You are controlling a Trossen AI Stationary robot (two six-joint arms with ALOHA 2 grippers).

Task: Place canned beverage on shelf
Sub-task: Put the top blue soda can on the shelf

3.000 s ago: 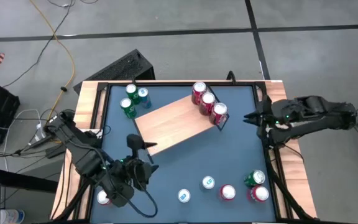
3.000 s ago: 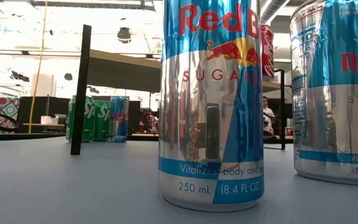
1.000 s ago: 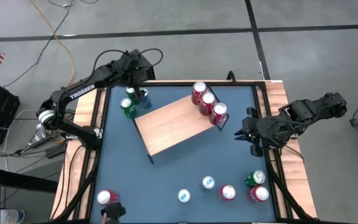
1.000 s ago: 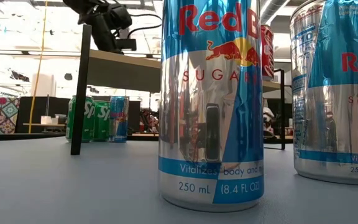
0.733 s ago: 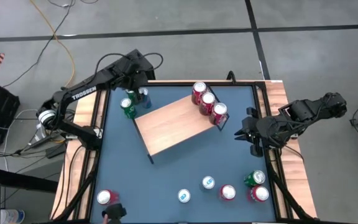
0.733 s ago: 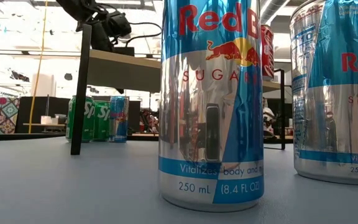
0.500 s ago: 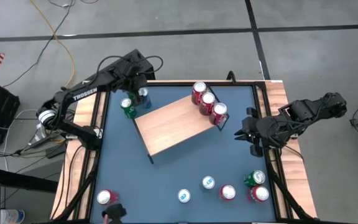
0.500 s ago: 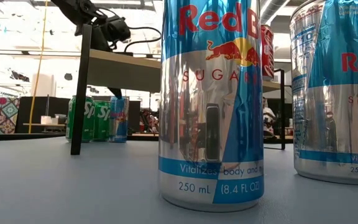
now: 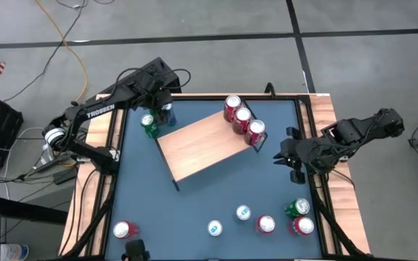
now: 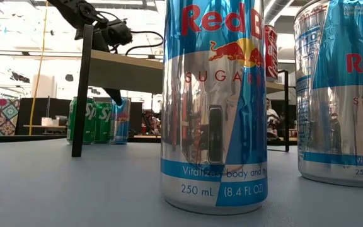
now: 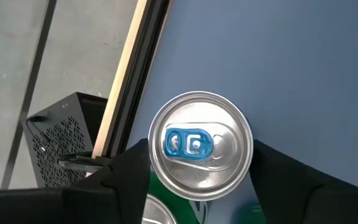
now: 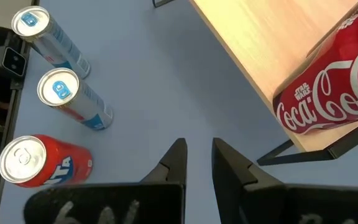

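The left gripper (image 11: pixel 194 180), fingers spread either side of the blue-tabbed can (image 11: pixel 201 145) at the high view's upper left, should close squarely, then lift straight, clear of the green can (image 9: pixel 149 126) beside it. The shelf (image 9: pixel 202 143) lies mid-frame. The right gripper (image 12: pixel 196 163), nearly pressed together, waits at right. Actual finger contact stays hidden.

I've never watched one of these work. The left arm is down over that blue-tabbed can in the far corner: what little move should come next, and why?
Probably close the fingers the rest of the way. In the left wrist view the left gripper has a dark finger on each side of the blue-tabbed can, which stands beside the green can, but a firm hold is not evident. Only once gripped can it go to the shelf.
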